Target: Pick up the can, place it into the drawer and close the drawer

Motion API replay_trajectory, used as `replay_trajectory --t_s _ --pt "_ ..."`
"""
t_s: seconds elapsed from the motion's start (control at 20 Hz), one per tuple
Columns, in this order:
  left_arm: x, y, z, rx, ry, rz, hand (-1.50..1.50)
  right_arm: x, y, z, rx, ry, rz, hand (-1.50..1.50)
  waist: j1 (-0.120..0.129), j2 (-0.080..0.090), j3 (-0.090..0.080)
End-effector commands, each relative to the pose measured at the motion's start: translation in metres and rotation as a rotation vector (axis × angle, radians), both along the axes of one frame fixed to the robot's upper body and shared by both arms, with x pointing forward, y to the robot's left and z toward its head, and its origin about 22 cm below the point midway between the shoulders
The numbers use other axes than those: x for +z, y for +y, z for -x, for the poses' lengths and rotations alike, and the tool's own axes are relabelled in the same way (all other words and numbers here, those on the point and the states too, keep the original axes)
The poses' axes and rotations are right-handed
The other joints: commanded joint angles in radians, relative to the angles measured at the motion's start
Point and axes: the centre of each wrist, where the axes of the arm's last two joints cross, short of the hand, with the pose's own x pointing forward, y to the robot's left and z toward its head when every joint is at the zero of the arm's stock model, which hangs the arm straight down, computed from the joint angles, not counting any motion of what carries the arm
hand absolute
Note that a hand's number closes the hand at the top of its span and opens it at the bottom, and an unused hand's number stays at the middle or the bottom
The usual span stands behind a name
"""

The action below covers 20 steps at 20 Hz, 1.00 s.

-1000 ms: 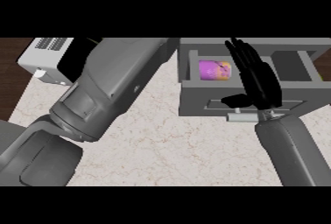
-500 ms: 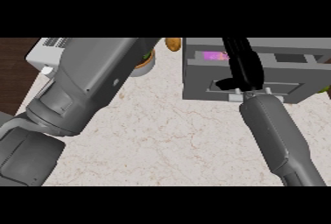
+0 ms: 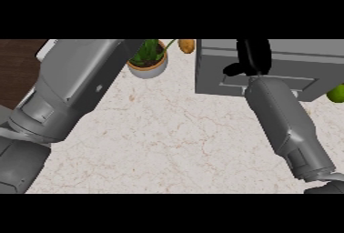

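Pale marble-patterned counter (image 3: 174, 141), veined in brown, filling most of the head view; a strip of dark wood (image 3: 17, 68) at far left.

Left forearm (image 3: 67, 100): large, grey, crossing the left side up to the top edge; its hand out of view.

Right forearm (image 3: 285, 120): grey, rising from the lower right to the drawer unit.

Drawer unit (image 3: 269, 66): grey box at upper right, its front panel flush, drawer shut; the can not visible anywhere.

Right hand (image 3: 252, 57): black, lying against the drawer front, fingers straight and pointing up, thumb out to the left, holding nothing.

Potted plant (image 3: 149, 57): white pot, green leaves, left of the unit.

Orange object (image 3: 187, 45): small, beside the plant.

Green object (image 3: 336, 93): at the right edge, partly cut off.
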Motion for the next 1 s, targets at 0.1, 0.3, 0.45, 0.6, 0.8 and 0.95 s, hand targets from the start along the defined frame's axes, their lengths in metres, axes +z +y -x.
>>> replay_trajectory --t_s 0.1,0.3,0.45,0.6,0.8,0.95 --pt "-0.007 0.025 0.002 0.013 -0.004 -0.006 -1.5 0.019 0.004 -0.017 -0.021 -0.053 0.015 -1.5 0.02 0.008 0.002" --pt "0.0 0.032 0.007 -0.025 0.003 0.002 -1.5 0.037 0.011 -0.025 -0.021 -0.056 0.004 -1.5 0.034 0.009 0.001" --pt "-0.014 0.033 0.009 -0.038 0.014 -0.008 -1.5 0.068 0.008 -0.033 -0.006 -0.077 -0.024 -1.5 0.04 0.017 0.002" --pt "-0.001 0.043 0.011 -0.03 -0.014 -0.006 -1.5 0.056 0.014 -0.031 0.019 -0.065 -0.072 -1.5 0.044 0.016 0.003" --pt "-0.012 0.047 0.016 -0.03 0.002 -0.008 -1.5 0.078 0.026 -0.034 0.092 -0.089 -0.175 -1.5 0.041 0.002 0.003" --pt "-0.022 0.045 0.022 -0.046 0.01 0.006 -1.5 0.079 0.016 -0.036 0.094 -0.085 -0.177 -1.5 0.048 0.008 0.003"
